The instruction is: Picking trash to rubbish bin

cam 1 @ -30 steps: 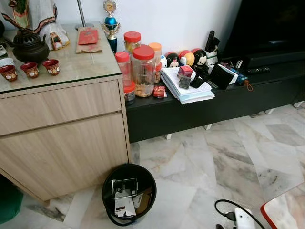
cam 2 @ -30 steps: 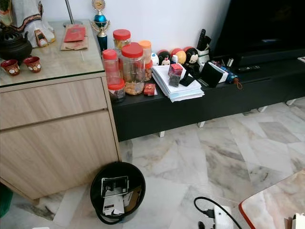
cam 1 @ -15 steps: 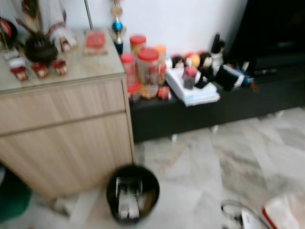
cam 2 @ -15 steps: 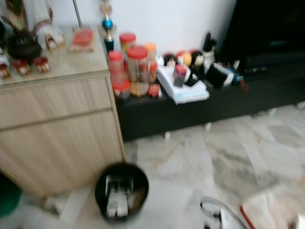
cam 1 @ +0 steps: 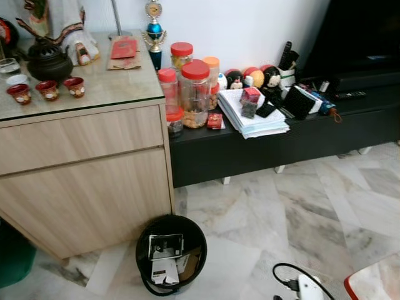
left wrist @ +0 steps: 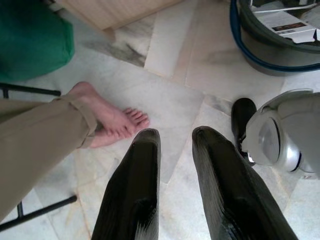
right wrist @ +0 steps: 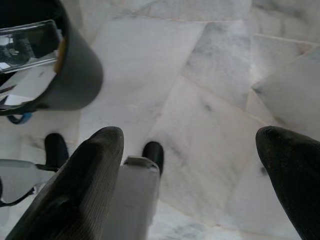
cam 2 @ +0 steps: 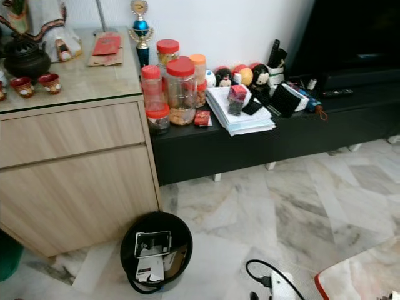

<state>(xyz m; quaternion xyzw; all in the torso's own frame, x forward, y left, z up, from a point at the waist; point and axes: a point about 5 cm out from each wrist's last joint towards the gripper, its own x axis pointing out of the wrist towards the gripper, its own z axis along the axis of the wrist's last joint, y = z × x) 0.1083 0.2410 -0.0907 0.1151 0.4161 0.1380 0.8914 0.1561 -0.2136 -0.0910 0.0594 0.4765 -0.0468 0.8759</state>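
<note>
A black round rubbish bin [cam 1: 170, 253] stands on the marble floor at the corner of a wooden cabinet [cam 1: 81, 169]. Inside it lie paper and packaging scraps [cam 1: 165, 259]. In the left wrist view my left gripper [left wrist: 176, 137] hangs low over the floor with nothing in it, its fingers partly open, and the bin's rim [left wrist: 280, 35] is a short way ahead. My right gripper [right wrist: 190, 137] hangs wide open over bare tiles, holding nothing, with the bin [right wrist: 50, 65] off to one side.
A low black TV bench [cam 1: 281, 140] carries red-lidded jars [cam 1: 195, 94] and a paper stack [cam 1: 253, 115]. A white power strip with black cable [cam 1: 306, 287] and a red-rimmed table corner [cam 1: 375, 284] lie near right. A person's bare foot [left wrist: 112, 117] rests by my left gripper.
The picture was blurred half a second ago and is sharp now; the camera has shifted slightly. Bin, cabinet and bench stand where they were.
</note>
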